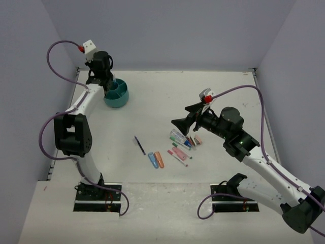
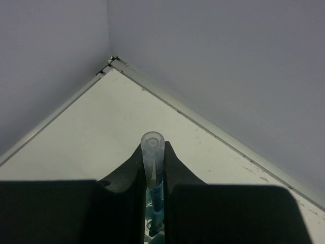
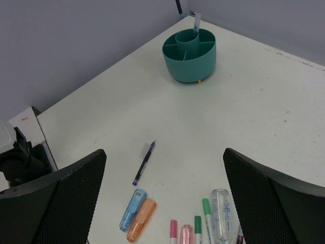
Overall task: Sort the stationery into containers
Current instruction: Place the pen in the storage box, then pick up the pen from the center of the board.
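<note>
Pen (image 2: 152, 141) at tub (image 3: 190, 61), table's (image 1: 203, 91) far-left corner.
Left gripper (image 2: 153, 155) clamps the pen; right gripper (image 3: 163, 162) gapes wide above markers (image 3: 207, 218).

Pale lilac-grey walls (image 1: 167, 30) enclose a white table (image 1: 152, 112).

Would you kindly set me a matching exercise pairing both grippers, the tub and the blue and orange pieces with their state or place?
1. left gripper
2. right gripper
3. teal tub
4. blue and orange pieces

A. open, near the markers
B. side by side on the table
C. shut on a clear-capped pen
D. near the table's far left corner

Pairs: 1-C, 2-A, 3-D, 4-B
</note>
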Tool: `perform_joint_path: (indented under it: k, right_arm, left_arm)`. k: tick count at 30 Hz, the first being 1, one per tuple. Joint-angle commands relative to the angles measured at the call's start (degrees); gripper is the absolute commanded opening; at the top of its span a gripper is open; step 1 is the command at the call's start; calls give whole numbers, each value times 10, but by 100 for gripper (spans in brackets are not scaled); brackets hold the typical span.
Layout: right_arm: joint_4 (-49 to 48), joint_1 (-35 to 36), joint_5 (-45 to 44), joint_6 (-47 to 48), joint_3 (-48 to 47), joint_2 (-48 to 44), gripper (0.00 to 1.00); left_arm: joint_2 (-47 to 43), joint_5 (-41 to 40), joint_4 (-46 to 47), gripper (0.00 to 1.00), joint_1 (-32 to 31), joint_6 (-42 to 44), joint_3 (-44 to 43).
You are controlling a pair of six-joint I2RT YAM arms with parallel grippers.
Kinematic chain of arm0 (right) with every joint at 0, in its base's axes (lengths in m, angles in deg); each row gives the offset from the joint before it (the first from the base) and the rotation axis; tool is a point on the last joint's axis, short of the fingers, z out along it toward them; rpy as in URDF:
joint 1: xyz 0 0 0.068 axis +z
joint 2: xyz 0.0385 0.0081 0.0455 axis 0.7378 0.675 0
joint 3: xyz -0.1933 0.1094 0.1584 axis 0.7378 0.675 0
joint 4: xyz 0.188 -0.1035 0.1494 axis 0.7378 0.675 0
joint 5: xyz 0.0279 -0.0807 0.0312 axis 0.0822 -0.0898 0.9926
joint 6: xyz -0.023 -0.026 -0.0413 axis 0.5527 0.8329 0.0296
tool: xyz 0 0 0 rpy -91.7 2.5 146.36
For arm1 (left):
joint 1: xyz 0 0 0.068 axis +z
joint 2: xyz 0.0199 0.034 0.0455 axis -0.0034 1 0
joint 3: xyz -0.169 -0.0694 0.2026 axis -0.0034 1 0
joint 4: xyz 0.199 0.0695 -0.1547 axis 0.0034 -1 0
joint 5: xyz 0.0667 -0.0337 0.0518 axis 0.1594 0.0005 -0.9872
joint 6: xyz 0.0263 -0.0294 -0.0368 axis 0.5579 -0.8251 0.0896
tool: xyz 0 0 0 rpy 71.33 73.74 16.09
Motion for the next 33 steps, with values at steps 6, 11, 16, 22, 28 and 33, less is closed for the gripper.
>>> perform_joint_path:
  k: [6,11,16,22,28,33]
  right_arm:
    - [-35,1,57,-9,-4,25,99]
    - [-34,1,54,-7,-6,33,99]
    - [-35,1,55,-7,-8,39,99]
    - [-25,1,72,-7,-20,53,99]
    - [31,2,59,-16,-70,116,99]
    - [108,18,5,-35,-126,219,99]
  left_arm:
    - [22,30,139,0,9,-29,51]
    - [22,44,126,0,8,-59,72]
    - [-6,44,122,0,5,-78,113]
    - [-17,54,99,27,2,-75,123]
    - [-42,106,61,66,2,-76,106]
    - [-99,141,-10,88,1,-99,60]
